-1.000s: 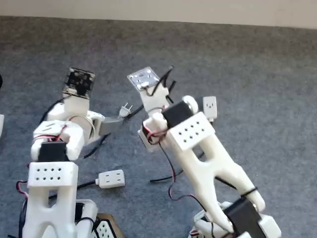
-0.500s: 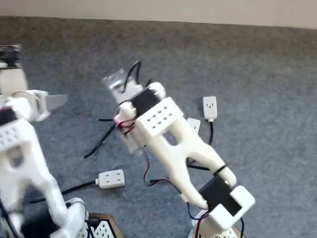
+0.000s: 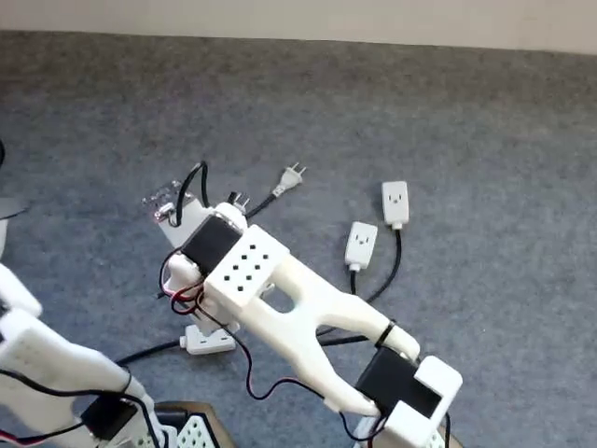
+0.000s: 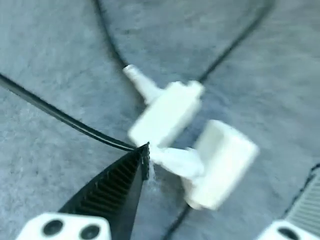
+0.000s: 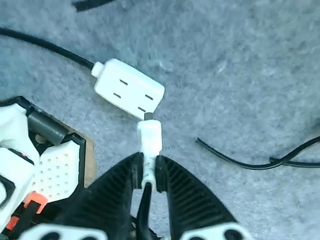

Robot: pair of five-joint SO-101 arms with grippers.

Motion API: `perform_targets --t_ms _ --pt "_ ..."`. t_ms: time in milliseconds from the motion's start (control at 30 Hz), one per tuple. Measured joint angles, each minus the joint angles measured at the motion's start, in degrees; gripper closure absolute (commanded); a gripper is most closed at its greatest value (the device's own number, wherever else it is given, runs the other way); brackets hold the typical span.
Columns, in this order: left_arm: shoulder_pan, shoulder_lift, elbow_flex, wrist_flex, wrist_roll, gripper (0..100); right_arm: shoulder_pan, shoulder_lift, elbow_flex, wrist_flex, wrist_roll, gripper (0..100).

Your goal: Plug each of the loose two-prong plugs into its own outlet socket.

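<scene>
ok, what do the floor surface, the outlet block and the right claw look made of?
Floor surface: grey short-pile carpet, matte, fuzzy fibres.
Outlet block: white moulded plastic, smooth with slight sheen, rounded edges.
Right claw, shut on the plug: black, probably printed plastic, going by fine ribbed lines; rubber possible.

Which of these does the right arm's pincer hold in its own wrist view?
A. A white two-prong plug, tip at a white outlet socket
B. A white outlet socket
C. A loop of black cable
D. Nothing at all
A: the right pincer is shut on the white plug, whose tip meets the end of the white outlet socket.
</scene>
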Motion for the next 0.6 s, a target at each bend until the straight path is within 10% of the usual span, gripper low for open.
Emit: perform_targets --t_ms 600 --pt "-1.23 12.84 -11.25 -0.7 -0.09 55 -0.44 8.53 1.23 -3.52 -13.01 99.5"
